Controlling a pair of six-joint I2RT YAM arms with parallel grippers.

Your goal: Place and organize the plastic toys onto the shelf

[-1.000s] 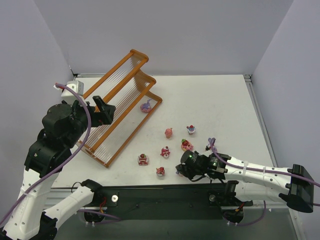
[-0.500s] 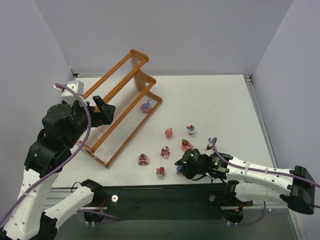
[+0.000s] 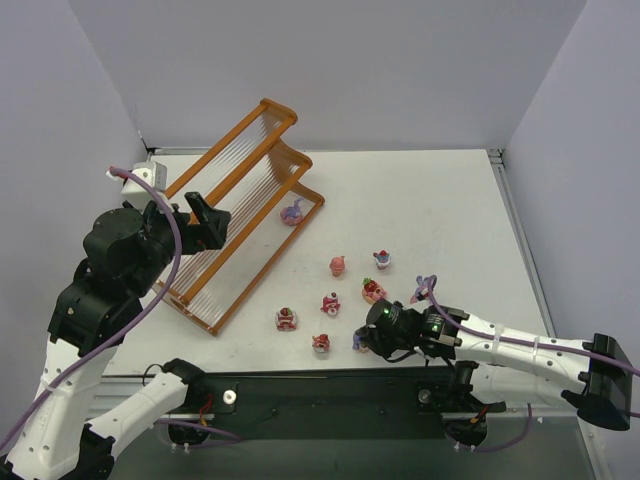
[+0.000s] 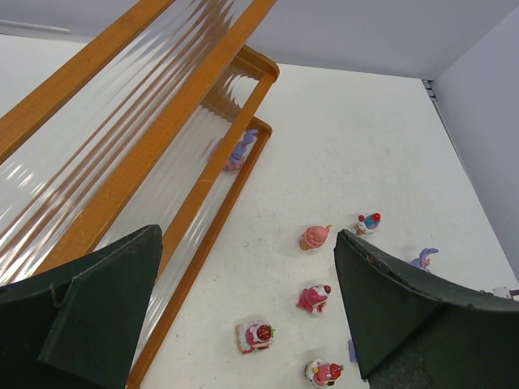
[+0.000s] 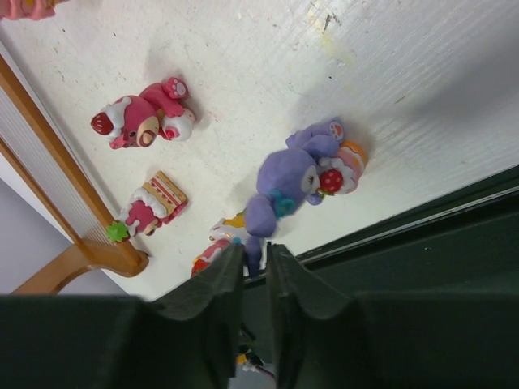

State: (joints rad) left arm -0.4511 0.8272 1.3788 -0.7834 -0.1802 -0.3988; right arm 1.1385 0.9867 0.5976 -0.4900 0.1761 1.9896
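Observation:
The orange-brown shelf (image 3: 240, 200) stands slanted at the back left, with one purple toy (image 3: 292, 212) on its lowest tier. Several small pink and red toys (image 3: 330, 303) lie scattered on the white table. A purple bunny (image 5: 292, 182) holding a strawberry cake lies on its side near the table's front edge. My right gripper (image 5: 255, 253) is low over it, jaws nearly together with the bunny's ear pinched between the fingertips. From above, this gripper (image 3: 366, 338) covers most of the bunny. My left gripper (image 4: 247, 235) hangs wide open above the shelf's near end, holding nothing.
A pink bear (image 5: 146, 123), a cake slice (image 5: 150, 207) and another small toy (image 5: 215, 247) lie close to the bunny. Another purple toy (image 3: 423, 288) lies by the right arm's cable. The table's black front rail (image 3: 300, 390) runs just in front of the right gripper.
The right arm has shifted slightly along the front edge, its gripper staying at the purple bunny. The left arm and the other toys have not moved.

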